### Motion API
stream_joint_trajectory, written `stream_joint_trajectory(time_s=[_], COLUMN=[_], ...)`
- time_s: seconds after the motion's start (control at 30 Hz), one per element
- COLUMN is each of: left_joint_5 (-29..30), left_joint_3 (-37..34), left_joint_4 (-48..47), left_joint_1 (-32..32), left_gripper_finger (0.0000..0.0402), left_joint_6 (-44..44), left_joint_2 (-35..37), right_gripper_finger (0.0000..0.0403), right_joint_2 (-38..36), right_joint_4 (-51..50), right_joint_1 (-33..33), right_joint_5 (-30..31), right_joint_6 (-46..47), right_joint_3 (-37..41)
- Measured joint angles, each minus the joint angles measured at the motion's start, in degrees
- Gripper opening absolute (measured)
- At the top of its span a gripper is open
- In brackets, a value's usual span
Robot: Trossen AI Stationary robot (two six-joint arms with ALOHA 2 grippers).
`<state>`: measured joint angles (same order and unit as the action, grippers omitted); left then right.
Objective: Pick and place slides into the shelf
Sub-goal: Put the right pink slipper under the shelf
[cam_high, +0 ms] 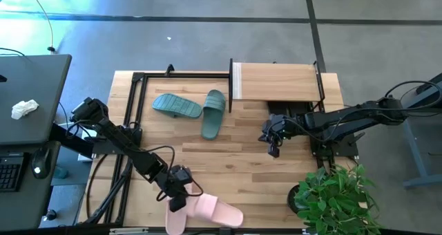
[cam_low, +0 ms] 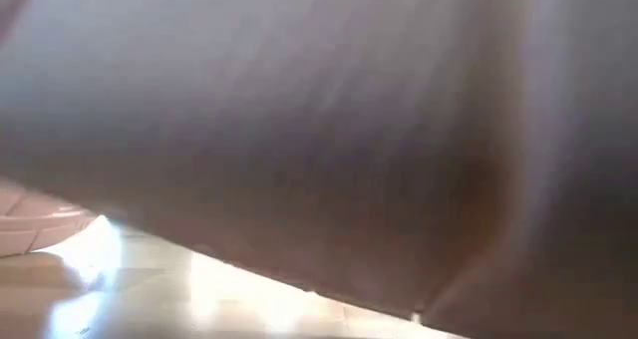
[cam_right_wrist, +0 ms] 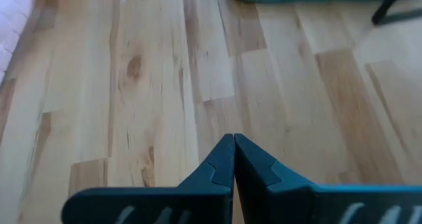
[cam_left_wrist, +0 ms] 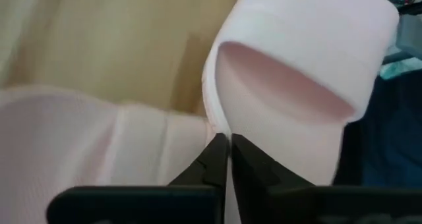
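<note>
Two pale pink slides lie at the table's near edge, one [cam_high: 219, 211] flat and one [cam_high: 175, 221] reaching past the edge. My left gripper [cam_high: 178, 193] is shut right over them; its wrist view shows a pink slide [cam_left_wrist: 297, 85] with its wide strap raised before the fingers. Two teal-green slides [cam_high: 177, 106] [cam_high: 213, 114] lie inside the bare black frame, the right one on its sole, the left one upside down. The shelf [cam_high: 277, 83], with its light wooden top, stands at the far right. My right gripper [cam_high: 271, 142] is shut and hovers over bare wood in front of the shelf. The black slides are partly in view under the shelf. My left gripper [cam_left_wrist: 229, 141] has its shut fingertips against the pink slide's side edge [cam_left_wrist: 212, 122], just below where the strap joins the sole. It comes slanting down from the table's left. A thin pale pink edge shows between the fingers, but I cannot tell whether they pinch the edge.
A bare black metal frame [cam_high: 135, 97] surrounds the teal slides on the left half. A potted plant [cam_high: 335, 193] stands at the near right corner. A dark desk [cam_high: 31, 97] sits left of the table. The low view is blocked by something close.
</note>
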<state>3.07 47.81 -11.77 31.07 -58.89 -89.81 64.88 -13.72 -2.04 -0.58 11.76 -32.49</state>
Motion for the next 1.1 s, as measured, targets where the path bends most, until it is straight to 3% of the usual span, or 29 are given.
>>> stream_joint_trajectory(time_s=[0.13,0.37,0.7,0.9,1.1], left_joint_5=[4.35,4.26,-2.5,-3.04,-4.68], left_joint_3=[-0.36,-0.31,-0.22,-0.2,-0.17], left_joint_4=[0.29,0.67,1.08,1.26,1.25], left_joint_1=[-0.83,-4.71,-10.97,-13.27,-13.05], left_gripper_finger=[0.0004,0.0,0.0001,0.0,0.0], left_joint_6=[3.54,11.23,19.5,23.08,24.67], left_joint_2=[0.33,0.77,0.77,0.8,0.85], right_gripper_finger=[0.0,0.0,0.0001,0.0035,0.0097], right_joint_2=[0.0,0.0,-0.02,-0.02,-0.02], right_joint_4=[2.86,7.63,15.25,19.57,19.5], right_joint_1=[0.0,0.0,-7.98,-16.26,-18.37], right_joint_5=[0.0,-2.41,-16.81,-5.36,6.69], right_joint_6=[-2.94,-7.88,-17.17,-23.55,-27.93], right_joint_3=[0.0,0.0,0.0,0.0,0.0])
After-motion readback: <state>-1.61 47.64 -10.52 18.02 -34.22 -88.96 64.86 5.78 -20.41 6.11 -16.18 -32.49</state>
